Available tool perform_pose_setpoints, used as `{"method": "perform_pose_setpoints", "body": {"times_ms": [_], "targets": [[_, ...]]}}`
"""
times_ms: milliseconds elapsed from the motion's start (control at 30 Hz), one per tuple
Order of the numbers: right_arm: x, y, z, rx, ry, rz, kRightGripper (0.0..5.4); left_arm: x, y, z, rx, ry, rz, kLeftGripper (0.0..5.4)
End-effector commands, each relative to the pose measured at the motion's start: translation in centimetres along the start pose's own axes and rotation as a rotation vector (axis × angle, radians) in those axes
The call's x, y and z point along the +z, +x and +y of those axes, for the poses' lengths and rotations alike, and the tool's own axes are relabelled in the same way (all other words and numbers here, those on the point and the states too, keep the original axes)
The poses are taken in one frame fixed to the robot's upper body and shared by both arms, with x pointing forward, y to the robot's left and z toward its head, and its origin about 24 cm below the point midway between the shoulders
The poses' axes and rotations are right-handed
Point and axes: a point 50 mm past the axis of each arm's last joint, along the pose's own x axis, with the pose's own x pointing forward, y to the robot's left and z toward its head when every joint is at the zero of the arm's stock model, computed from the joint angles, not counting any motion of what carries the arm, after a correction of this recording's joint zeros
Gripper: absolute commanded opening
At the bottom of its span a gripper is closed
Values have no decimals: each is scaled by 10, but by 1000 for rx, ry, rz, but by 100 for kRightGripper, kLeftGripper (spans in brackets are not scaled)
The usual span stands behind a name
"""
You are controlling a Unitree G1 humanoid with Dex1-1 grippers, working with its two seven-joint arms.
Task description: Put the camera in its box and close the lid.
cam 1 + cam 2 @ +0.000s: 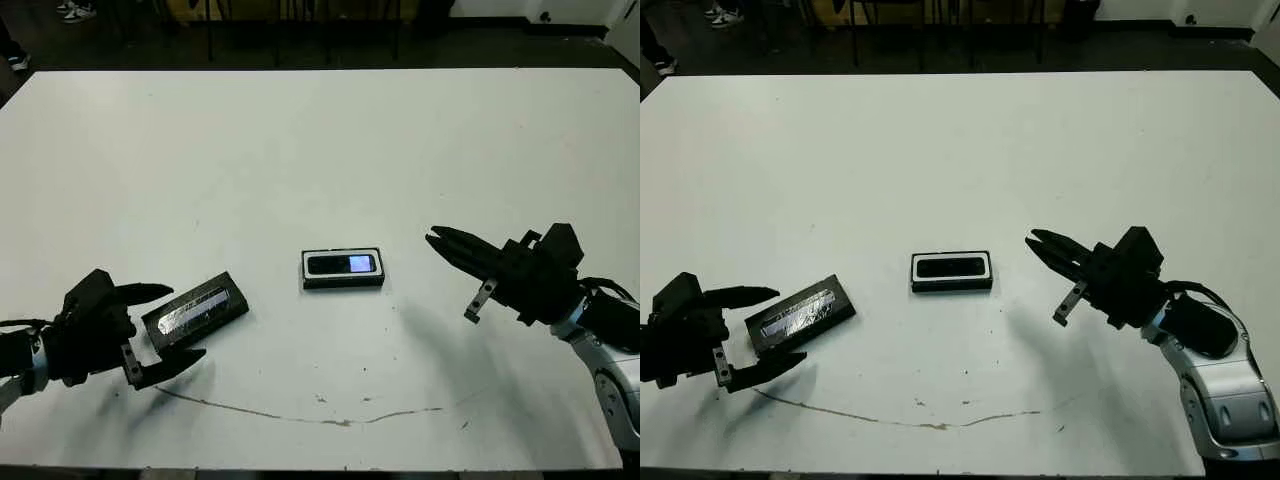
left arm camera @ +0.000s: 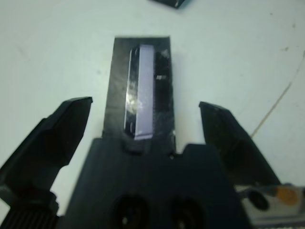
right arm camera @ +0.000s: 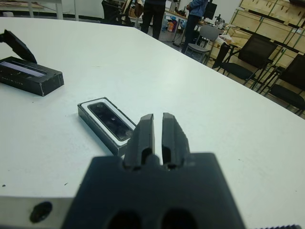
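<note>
- I stand at a white table [image 1: 320,150] with a thin brownish scuff line near my edge; beyond its far side, dark floor, chairs and standing people show in my right wrist view.
- The camera [image 1: 341,264] lies flat inside the box [image 1: 343,281] near the middle of the table, its glossy black front facing up and its long side running left to right.
- The box sits level, its white lining showing as a narrow frame around the camera, with the top uncovered.
- The lid [image 1: 195,311] lies flat on the table to the left of the box and well apart from it, silvery patch up, angled so its right end points farther away.
- My left gripper [image 1: 165,325] reaches in low from the near left, fingers spread wide, one on each side of the lid's near end; I cannot tell whether either finger touches it.
- My right gripper [image 1: 440,240] is raised off the table to the right of the box, forearm coming in from the near right, fingers pressed almost together and holding nothing, tips pointing left toward the box.
</note>
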Motion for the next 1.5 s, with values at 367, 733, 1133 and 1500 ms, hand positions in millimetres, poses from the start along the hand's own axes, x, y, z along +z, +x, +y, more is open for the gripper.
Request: {"method": "perform_pose_setpoints", "body": {"times_ms": [367, 733, 1133, 1500], "targets": [[-4, -2, 1, -3, 0, 41, 0, 4, -2, -9, -107, 2, 124, 364], [-5, -1, 1, 2, 18, 41, 0, 23, -8, -10, -37, 2, 27, 266], [-11, 4, 1, -4, 5, 32, 0, 74, -15, 14, 28, 145, -165, 266], [-15, 3, -4, -52, -13, 55, 0, 109, 38, 57, -160, 223, -124, 266]]}}
